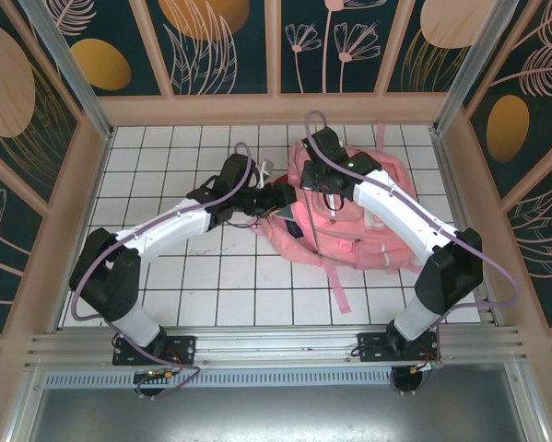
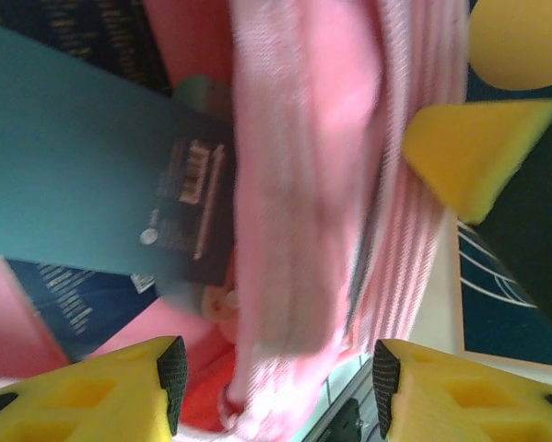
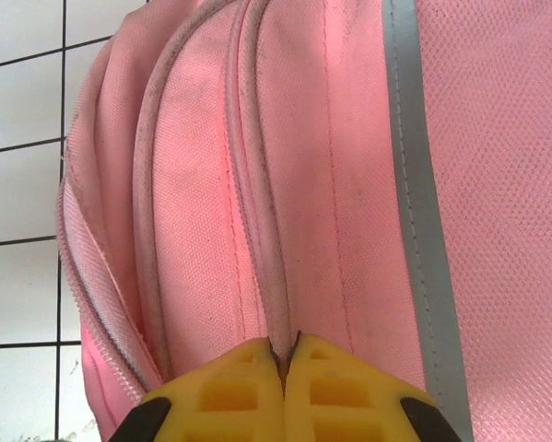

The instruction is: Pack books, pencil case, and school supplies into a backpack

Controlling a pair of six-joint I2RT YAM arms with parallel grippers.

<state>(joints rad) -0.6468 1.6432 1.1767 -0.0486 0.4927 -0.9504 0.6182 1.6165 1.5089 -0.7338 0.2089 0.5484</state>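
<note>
Two arms meet at the backpack. It lies flat on the white tiled table, right of centre, with one strap trailing toward the bases.

Left gripper: at the bag's left edge, where the mouth gapes.
- Wrist view: released, jaws standing well apart.
- A fold of pink fabric hangs between them, close by one yellow fingertip. Too blurred to tell whether they touch.

Past that fold, with pink cloth around them:
- a navy book with pale print, its cover running to teal on the left;
- a second navy cover with text lines, lower left, partly under the first.

Right gripper: on the bag's far end, the arm lying across the pack.
- Wrist view: clenched, yellow fingers pressed together.
- The tips meet on a raised zip seam running down the pink cloth. I cannot tell whether any cloth or a zip pull is nipped between them.
- A grey stripe runs just right of that seam.
</note>
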